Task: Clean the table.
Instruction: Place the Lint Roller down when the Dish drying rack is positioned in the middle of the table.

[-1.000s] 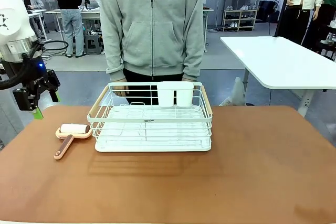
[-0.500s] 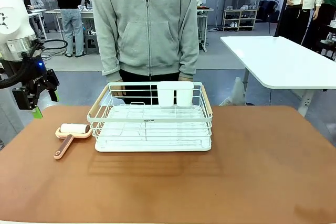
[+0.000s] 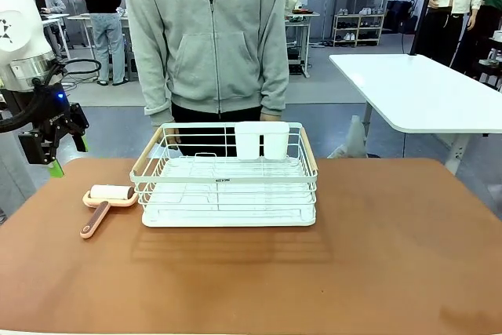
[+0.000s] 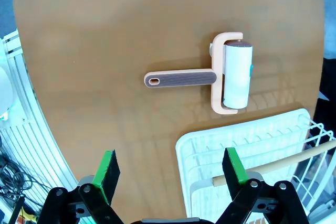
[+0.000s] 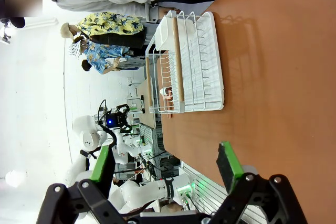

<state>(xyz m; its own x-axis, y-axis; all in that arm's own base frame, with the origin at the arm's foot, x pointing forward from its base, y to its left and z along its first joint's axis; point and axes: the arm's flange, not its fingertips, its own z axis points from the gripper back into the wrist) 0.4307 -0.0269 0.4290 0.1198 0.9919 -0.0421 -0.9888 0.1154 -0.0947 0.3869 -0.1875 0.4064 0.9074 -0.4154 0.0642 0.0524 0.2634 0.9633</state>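
We face a wide table [image 3: 392,256] with a smooth copper-brown top, spread across the whole foreground in a busy workshop, with a white-topped table [image 3: 423,92] off to the far right behind it. At far left our left gripper [image 3: 63,156] hangs above the table's left edge, its green-padded fingers [image 4: 106,169] spread wide with nothing between them. Just right of it and lower lies a pink-handled lint roller with a white drum [image 3: 106,202], flat on the copper top and untouched; in the left wrist view it sits ahead of the open jaws, handle pointing away from the rack. Beside it, nearly touching, stands a white wire dish rack with wooden side rails [image 3: 229,182], and a person in a grey zip hoodie [image 3: 208,37] stands behind it with hands at its far rim. Our right gripper [image 5: 165,169] hovers over bare table, jaws likewise released and empty.

We judge the roller to be the tool to fetch first. The risk is its closeness to the rack: a descending finger could strike the wire wall, or clamp the drum rather than the handle, so the roller twists or rolls away.
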